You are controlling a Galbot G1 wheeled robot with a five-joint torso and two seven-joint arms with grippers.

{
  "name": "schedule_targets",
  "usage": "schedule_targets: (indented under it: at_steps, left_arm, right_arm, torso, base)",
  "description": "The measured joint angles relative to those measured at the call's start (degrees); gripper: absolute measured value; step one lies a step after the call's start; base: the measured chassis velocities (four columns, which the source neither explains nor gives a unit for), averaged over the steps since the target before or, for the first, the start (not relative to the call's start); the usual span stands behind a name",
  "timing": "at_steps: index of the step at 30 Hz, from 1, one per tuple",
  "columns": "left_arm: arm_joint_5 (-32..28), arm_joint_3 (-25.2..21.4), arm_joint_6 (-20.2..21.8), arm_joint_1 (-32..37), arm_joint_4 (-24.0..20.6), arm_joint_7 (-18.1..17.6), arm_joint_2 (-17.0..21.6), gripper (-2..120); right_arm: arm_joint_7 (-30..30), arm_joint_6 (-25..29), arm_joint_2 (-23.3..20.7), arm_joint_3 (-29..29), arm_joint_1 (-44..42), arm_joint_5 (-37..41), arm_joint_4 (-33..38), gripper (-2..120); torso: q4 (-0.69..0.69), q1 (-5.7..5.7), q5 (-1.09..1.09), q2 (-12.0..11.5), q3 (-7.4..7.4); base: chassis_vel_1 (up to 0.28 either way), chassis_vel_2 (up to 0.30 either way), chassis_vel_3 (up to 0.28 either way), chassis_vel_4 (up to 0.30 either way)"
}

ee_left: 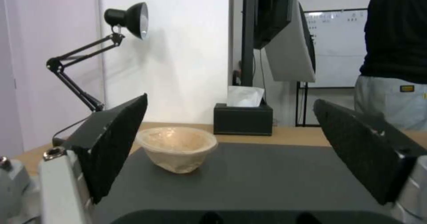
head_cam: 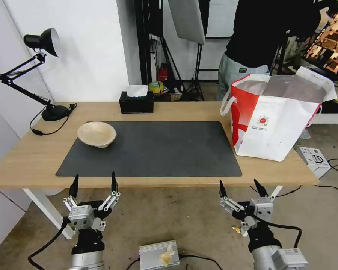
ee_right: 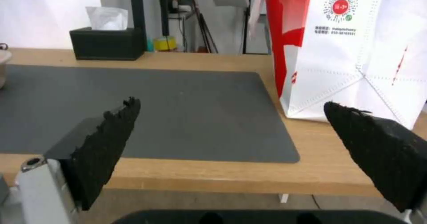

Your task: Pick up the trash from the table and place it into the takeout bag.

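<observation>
tabletop (head_cam: 33, 157) of light wood carries a dark grey mat (head_cam: 154, 150) across its middle. shallow beige bowl (head_cam: 97, 134) sits upright on the mat's far left corner, nothing touching it; in the left wrist view the same bowl (ee_left: 176, 148) stands on the mat ahead of the fingers. takeout bag (head_cam: 274, 123) stands upright on the right end of the tabletop, just beside the mat's right edge, mouth open, silver lining visible, red side panel facing the mat, white loop handle hanging at its left side. in the right wrist view the bag (ee_right: 356, 50) rises to the right of the mat, round logo on its white face.

left pincer (head_cam: 94, 181) hangs above and in front of the tabletop's near edge, in line with the bowl but well apart from it, fingers spread wide, holding nothing. right pincer (head_cam: 240, 188) hangs likewise in front of the near edge, toward the bag's side, fingers spread, holding nothing.

black tissue box (head_cam: 136, 102) rests at the far edge of the tabletop behind the mat. black desk lamp (head_cam: 45, 75) stands at the far left corner.
</observation>
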Motion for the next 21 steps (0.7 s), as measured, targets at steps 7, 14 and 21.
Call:
schedule_targets:
  at_steps: [7, 14, 21]
  left_arm:
    - [-0.31, 0.24, 0.2, -1.0, 1.17, 0.0, 0.33, 100]
    - [-0.44, 0.49, 0.39, -1.38, 1.66, 0.0, 0.35, 100]
    - [-0.63, 0.26, 0.41, -1.28, 1.57, 0.0, 0.48, 100]
  right_arm:
    - [0.41, -0.33, -0.83, -0.71, 0.27, -0.1, -0.69, 100]
    - [0.75, -0.61, -1.35, -1.43, 0.31, -0.12, -1.18, 100]
    - [0.96, -0.89, -1.1, -1.95, 0.33, -0.13, -1.42, 100]
  torso:
    - [0.0, 0.0, 0.0, 0.0, 0.0]
    - [0.0, 0.0, 0.0, 0.0, 0.0]
    - [0.0, 0.0, 0.0, 0.0, 0.0]
  base:
    - [0.0, 0.0, 0.0, 0.0]
    - [0.0, 0.0, 0.0, 0.0]
    - [0.0, 0.0, 0.0, 0.0]
